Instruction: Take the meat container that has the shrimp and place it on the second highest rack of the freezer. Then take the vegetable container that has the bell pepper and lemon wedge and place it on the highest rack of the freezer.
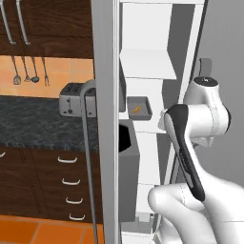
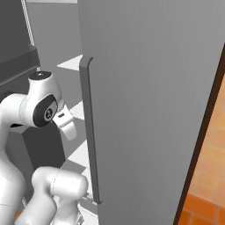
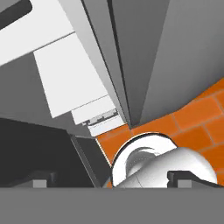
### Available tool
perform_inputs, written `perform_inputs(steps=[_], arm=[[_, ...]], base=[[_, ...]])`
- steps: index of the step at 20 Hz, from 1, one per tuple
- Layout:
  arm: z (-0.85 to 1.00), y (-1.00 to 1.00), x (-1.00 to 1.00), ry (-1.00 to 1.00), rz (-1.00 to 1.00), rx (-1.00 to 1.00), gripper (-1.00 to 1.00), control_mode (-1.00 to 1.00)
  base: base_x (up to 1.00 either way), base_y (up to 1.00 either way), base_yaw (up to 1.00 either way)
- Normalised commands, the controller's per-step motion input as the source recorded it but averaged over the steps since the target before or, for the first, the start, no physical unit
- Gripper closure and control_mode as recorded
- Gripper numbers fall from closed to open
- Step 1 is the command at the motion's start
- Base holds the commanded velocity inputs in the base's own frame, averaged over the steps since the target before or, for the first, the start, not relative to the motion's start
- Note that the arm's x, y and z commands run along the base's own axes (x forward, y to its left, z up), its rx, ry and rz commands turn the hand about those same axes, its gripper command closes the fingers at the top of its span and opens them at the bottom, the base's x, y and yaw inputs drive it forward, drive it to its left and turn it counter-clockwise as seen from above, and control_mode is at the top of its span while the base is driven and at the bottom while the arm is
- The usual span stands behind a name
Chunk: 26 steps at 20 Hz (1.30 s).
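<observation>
Grey steel is dominating the scene: the freezer (image 2: 154, 88) is standing with its door swung wide, the long handle (image 2: 90, 132) running down the door face in the right base view and the white shelved interior (image 1: 147, 62) showing past the door's edge in the left base view. White arm links (image 1: 200, 119) are folding in front of that interior, low and close to the base. Inside, a white shelf high in the stack is carrying the meat container (image 1: 139, 108), a shallow grey tray sitting flat, with the shrimp (image 1: 136, 109) lying in it as a thin orange sliver; judging by the one shelf (image 1: 145, 58) visible above it, this is likely the second highest rack, though the very top of the stack is cut off. So the first half of the task is looking finished, and the arm appears to be between steps. The hand (image 3: 109, 183) is pointing down at the orange floor tiles (image 3: 192, 118) by the freezer's foot, its fingertips (image 3: 186, 179) standing wide apart and gripping nothing. The next move is calling for finding the vegetable container with the bell pepper and lemon wedge, which I cannot locate, possibly somewhere toward the dark counter (image 1: 43, 119) by the toaster (image 1: 74, 99), and for clearing the open door on the way out.
</observation>
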Motion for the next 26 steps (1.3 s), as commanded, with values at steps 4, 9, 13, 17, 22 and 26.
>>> perform_inputs(steps=[4, 9, 13, 17, 22, 26], arm=[[0.3, -0.01, -0.03, 0.17, 0.31, 0.07, -1.0, -1.0], [0.05, -0.02, -0.43, 0.05, 0.14, -0.11, -1.0, -1.0], [0.0, -0.06, -0.64, 0.01, 0.12, -0.24, -1.0, -1.0], [0.0, -0.31, -0.59, 0.0, 0.21, 0.03, -1.0, -1.0], [0.0, 0.09, -0.03, 0.0, 0.08, 0.08, -1.0, -1.0], [-0.01, 0.11, -0.09, 0.0, 0.06, 0.01, -1.0, -1.0]], base=[[0.0, 0.0, 0.0], [0.0, 0.0, 0.0], [0.0, 0.0, 0.0], [0.0, 0.0, 0.0], [0.0, 0.0, 0.0], [0.0, 0.0, 0.0]])
